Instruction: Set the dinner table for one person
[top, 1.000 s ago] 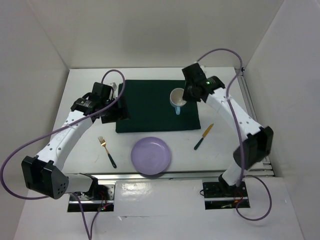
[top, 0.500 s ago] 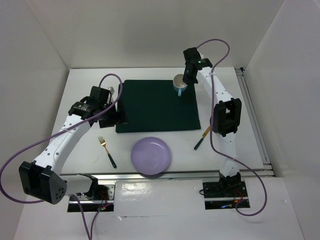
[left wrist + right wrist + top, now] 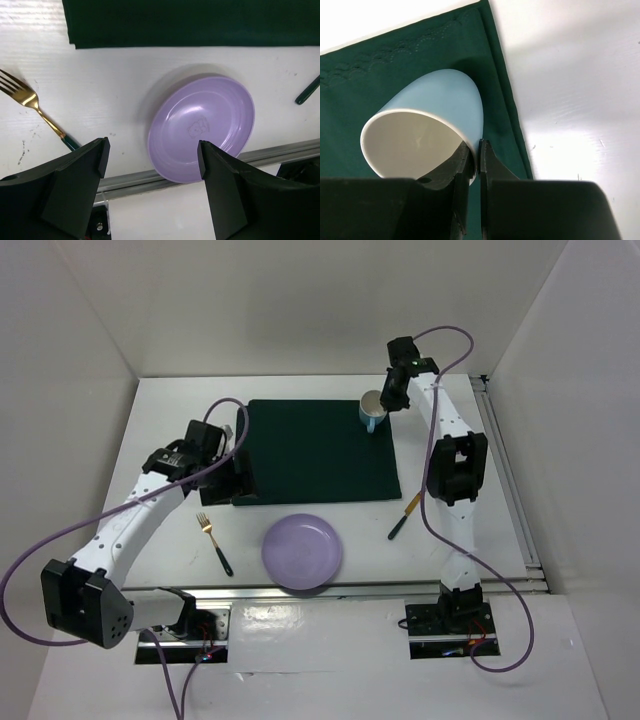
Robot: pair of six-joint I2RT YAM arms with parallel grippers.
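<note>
The dinner table spreads beneath the mat. At the mat's near-left corner the left gripper hangs spread and empty, seemingly aiming for the plate. At the far-right corner the right gripper pinches the cup by its rim, where a drink belongs.

On the desk, cup at the mat's far right corner; plate before the mat, fork left, knife right.

The knife runs off the left wrist view, apparently only its dark handle showing.
</note>
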